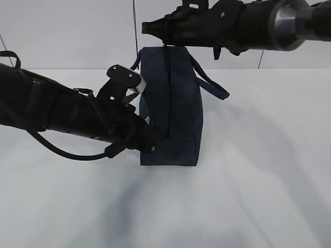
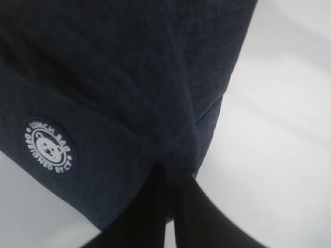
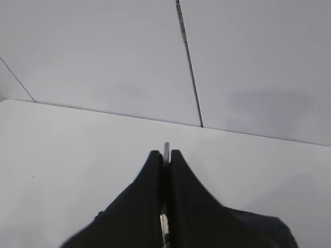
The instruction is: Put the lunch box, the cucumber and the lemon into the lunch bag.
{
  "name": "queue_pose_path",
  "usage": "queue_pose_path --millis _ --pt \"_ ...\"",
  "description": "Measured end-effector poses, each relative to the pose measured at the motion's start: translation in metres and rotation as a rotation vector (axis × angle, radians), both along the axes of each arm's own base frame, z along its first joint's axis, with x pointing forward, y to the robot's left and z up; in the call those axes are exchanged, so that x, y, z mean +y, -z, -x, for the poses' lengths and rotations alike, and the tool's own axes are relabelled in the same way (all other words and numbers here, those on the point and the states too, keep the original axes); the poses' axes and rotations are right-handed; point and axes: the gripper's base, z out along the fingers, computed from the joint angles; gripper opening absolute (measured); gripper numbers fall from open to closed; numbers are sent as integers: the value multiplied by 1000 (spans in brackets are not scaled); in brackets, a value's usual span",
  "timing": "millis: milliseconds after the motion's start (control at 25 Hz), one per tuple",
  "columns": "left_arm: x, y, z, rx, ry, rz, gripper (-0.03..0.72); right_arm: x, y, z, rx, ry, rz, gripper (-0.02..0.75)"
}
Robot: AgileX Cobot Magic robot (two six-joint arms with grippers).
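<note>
Lunch bag [image 1: 173, 108] stands upright mid-desk [image 1: 258, 196], zipper apparently closed. Boxy navy woven fabric, soft and prone to tipping. Left tool [image 2: 169, 206] is clamped on a fabric fold at its lower side; right tool [image 3: 164, 170] pinches a thin silver piece at the top, likely the zipper pull. Brace low, draw the pull straight along the track. Lunch box, cucumber, lemon not visible.

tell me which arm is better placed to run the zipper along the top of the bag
Right. The right gripper is shut on the silver zipper pull at the lunch bag's top edge, while the left gripper pinches fabric low on its side.
</note>
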Motion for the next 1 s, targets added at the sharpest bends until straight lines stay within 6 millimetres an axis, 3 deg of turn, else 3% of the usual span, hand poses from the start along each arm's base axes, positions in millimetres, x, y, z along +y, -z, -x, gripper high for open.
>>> queue_pose_path --millis 480,800,1000 --pt "-3 0 3 69 -20 57 7 1 3 0 0 -40 60 0" --pt "-2 -7 6 87 -34 80 207 2 2 1 0 -61 81 0" --pt "3 -31 7 59 -97 118 249 2 0 1 -10 -71 97 0"
